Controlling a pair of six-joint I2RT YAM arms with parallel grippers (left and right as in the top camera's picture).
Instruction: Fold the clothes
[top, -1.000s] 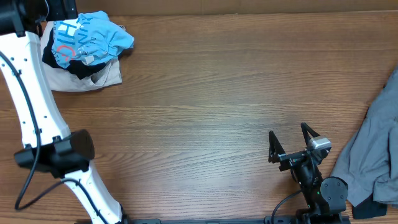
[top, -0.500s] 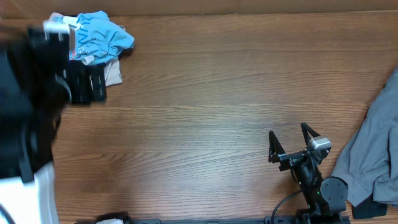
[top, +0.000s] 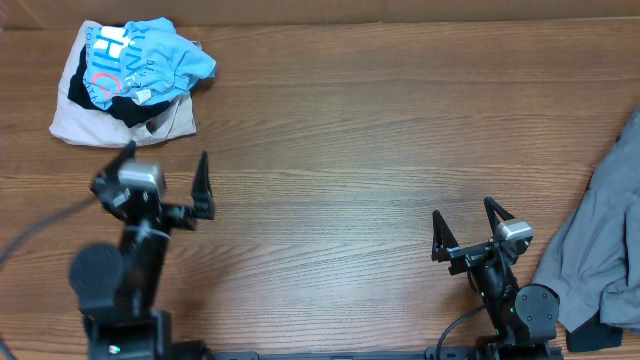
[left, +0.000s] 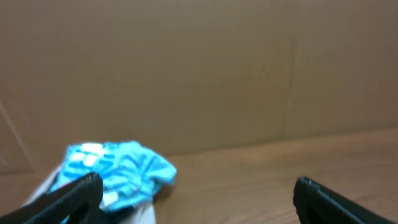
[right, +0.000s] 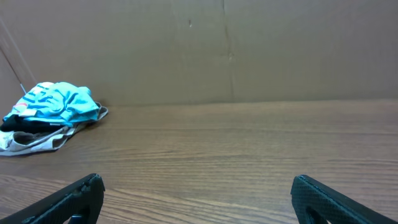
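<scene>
A crumpled sky-blue T-shirt (top: 150, 58) with white and pink lettering lies on a black garment (top: 88, 95) and a beige one (top: 75, 125) in a pile at the table's far left corner. It also shows in the left wrist view (left: 118, 171) and the right wrist view (right: 59, 102). A grey garment (top: 600, 240) lies at the right edge. My left gripper (top: 165, 165) is open and empty, just in front of the pile. My right gripper (top: 466, 224) is open and empty near the front edge, left of the grey garment.
The wooden table (top: 350, 150) runs between the pile and the grey garment. A brown cardboard wall (right: 224, 43) stands along the far edge.
The left arm has swung back from over the pile and now is high above the table at the left with its gripper open. The pile is uncovered. The right arm has not moved.
</scene>
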